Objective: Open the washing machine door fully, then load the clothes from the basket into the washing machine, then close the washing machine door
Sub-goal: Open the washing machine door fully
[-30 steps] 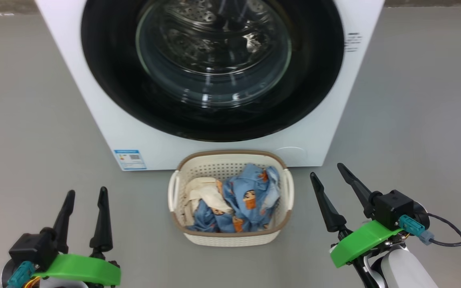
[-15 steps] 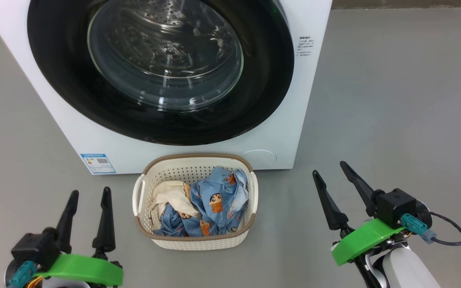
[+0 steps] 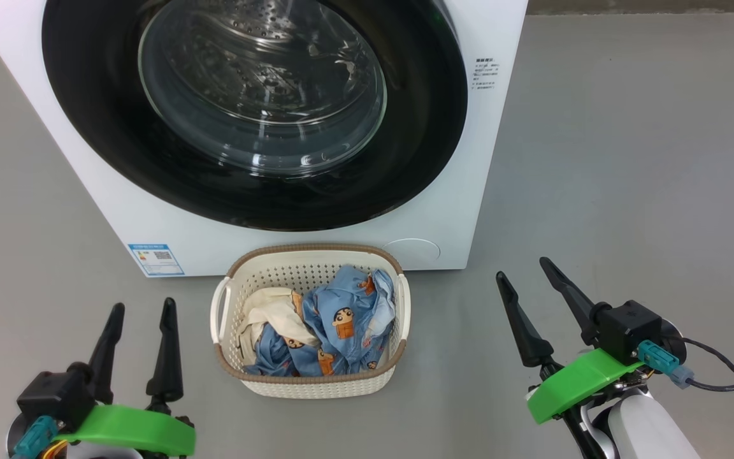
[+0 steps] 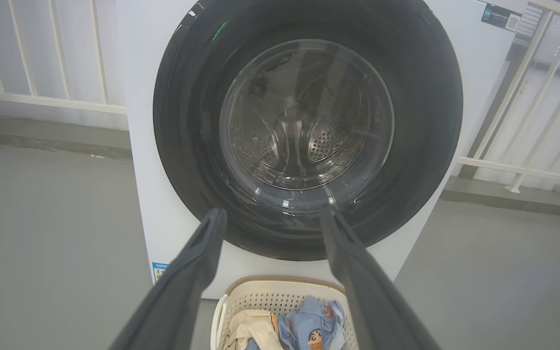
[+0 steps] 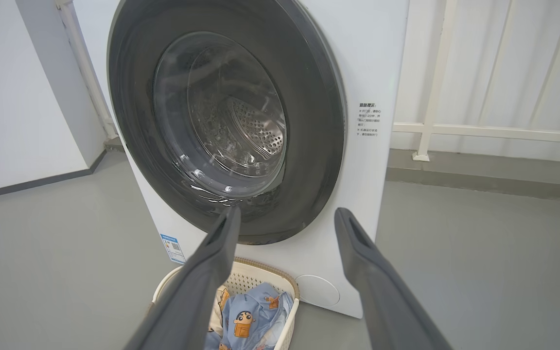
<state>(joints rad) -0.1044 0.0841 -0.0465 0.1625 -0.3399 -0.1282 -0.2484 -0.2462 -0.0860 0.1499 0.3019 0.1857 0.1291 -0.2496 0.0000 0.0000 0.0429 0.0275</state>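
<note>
A: Floor?
B: Floor [image 3: 628, 159]: grey, smooth, matt, seamless, running to every edge.
A: Walls?
B: Wall [image 5: 17, 97]: plain white, with a dark skirting [image 5: 32, 183] along its foot. One white pipe [image 5: 84, 68] stands at its far end.
A: At the back?
B: Railing [image 5: 479, 131]: white, upright bars crossed by a horizontal rail, standing on a low grey kerb [image 5: 479, 175]. A pale, bright surface lies behind the bars.
A: Light?
B: Even and soft; shadows on the floor are faint.
</note>
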